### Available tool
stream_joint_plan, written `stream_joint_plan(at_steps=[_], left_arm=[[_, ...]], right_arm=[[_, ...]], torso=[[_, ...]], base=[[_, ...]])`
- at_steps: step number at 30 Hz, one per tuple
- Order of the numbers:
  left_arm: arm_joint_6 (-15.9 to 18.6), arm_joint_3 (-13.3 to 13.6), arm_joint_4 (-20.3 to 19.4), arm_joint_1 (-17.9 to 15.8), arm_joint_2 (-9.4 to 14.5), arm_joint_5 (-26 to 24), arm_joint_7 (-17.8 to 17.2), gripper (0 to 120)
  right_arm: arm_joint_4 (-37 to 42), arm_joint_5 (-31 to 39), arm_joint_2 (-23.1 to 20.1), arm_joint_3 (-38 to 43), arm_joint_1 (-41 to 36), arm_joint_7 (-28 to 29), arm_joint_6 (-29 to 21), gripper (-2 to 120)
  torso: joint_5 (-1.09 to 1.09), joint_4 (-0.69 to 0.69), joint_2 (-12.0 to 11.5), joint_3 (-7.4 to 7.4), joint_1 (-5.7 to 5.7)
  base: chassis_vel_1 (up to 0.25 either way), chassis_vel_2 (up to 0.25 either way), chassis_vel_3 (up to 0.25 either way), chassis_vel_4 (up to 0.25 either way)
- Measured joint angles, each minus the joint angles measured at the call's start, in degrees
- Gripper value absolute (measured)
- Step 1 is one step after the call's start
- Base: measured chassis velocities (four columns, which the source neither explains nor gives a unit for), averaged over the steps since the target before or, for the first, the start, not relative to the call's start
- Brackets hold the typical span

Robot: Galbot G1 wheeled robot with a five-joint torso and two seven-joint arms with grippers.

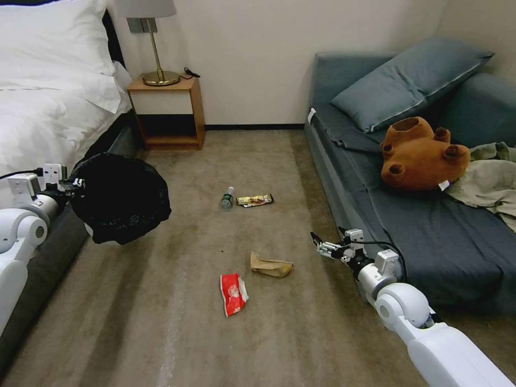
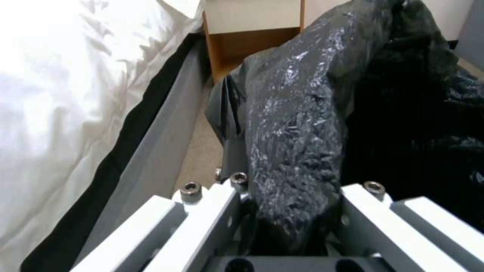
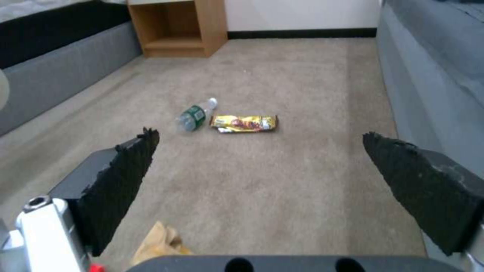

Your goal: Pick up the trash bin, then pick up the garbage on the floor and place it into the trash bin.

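My left gripper (image 1: 72, 185) is shut on the rim of the trash bin (image 1: 121, 196) and holds it off the floor beside the bed. In the left wrist view its glossy black bag (image 2: 297, 143) is pinched between the fingers of the left gripper (image 2: 297, 223). The garbage lies on the carpet: a clear bottle (image 1: 227, 198) (image 3: 194, 115), a gold-brown wrapper (image 1: 255, 200) (image 3: 244, 122), a brown paper bag (image 1: 270, 265) (image 3: 159, 241) and a red-and-white packet (image 1: 233, 293). My right gripper (image 1: 318, 244) (image 3: 259, 136) hovers open, just right of the paper bag.
A white bed (image 1: 48, 102) runs along the left. A wooden nightstand (image 1: 169, 113) with a lamp (image 1: 153, 43) stands at the back. On the right, a blue-grey sofa (image 1: 430, 242) carries a pillow, a brown plush bear (image 1: 422, 156) and an olive cloth (image 1: 492, 183).
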Motion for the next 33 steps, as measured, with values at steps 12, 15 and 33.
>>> stream_joint_plan(at_steps=[12,15,33], left_arm=[[-0.5,-0.2,0.4,0.4,-0.4,0.4,0.4,5],[-0.6,-0.5,0.4,0.8,-0.5,0.5,0.5,5],[-1.1,-6.4,-3.7,9.1,-2.2,1.5,1.3,5]], right_arm=[[-1.9,-1.4,0.9,-3.0,1.9,-0.1,0.2,100],[-2.7,-1.9,1.1,-4.1,2.7,-0.1,0.2,100],[-8.3,-5.0,2.0,-20.3,12.2,-3.6,1.1,100]], torso=[[0.01,0.00,0.0,0.00,0.00],[0.01,0.00,0.0,0.00,0.00],[0.00,0.01,0.0,0.00,0.00]], base=[[-0.136,0.129,0.132,-0.131],[-0.125,0.135,0.119,-0.138],[-0.070,0.060,0.065,-0.063]])
